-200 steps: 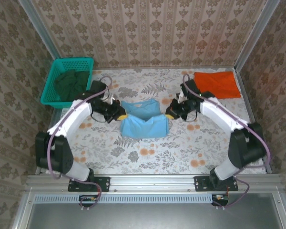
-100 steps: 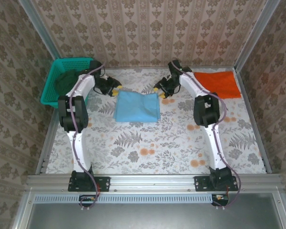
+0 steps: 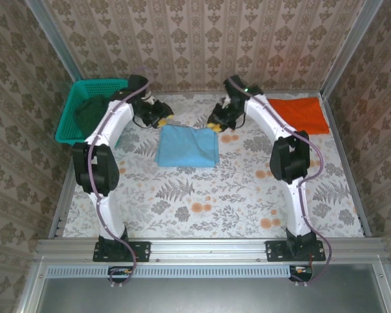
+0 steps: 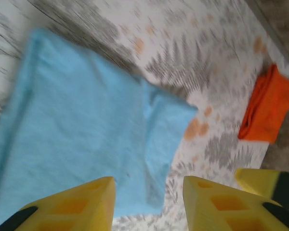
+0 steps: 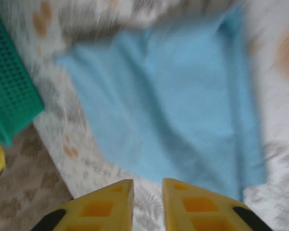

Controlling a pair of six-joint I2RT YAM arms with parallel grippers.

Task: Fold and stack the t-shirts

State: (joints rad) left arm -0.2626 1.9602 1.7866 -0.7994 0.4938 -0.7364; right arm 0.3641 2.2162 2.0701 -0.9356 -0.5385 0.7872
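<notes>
**Folded blue tee between two empty claws: handling properties and grasp sites**

The light-blue soft cloth t-shirt point(image 3: 188, 146) lies folded into a rough rectangle on the floral-patterned counter point(image 3: 215, 195), at mid-width and toward the far side. The plain bright-orange cloth t-shirt point(image 3: 298, 115) lies folded near the far right corner, well apart from the blue one. A green plastic mesh basket point(image 3: 68, 120) holding dark green cloth point(image 3: 94, 114) stands at the far left.

The left claw point(image 3: 165, 120) hovers just beside the blue tee's far left corner. In its wrist view the yellow fingers point(image 4: 94, 204) stand moderately apart with nothing between them. The right claw point(image 3: 214, 125) hangs at the far right corner, its fingers point(image 5: 106, 207) drawn narrow with only a slim, empty gap. Both wrist views are blurred, but both claws are clearly above the cloth, not touching it.

The tee probably handles as light, limp and unbreakable. Its layers would likely slide over one another and sag open if it were lifted at a single point. The sounder grasp is a pinch through all layers at two corners of one edge, one claw per corner. Because the edge lies flat, a lower finger must slip beneath it.
</notes>
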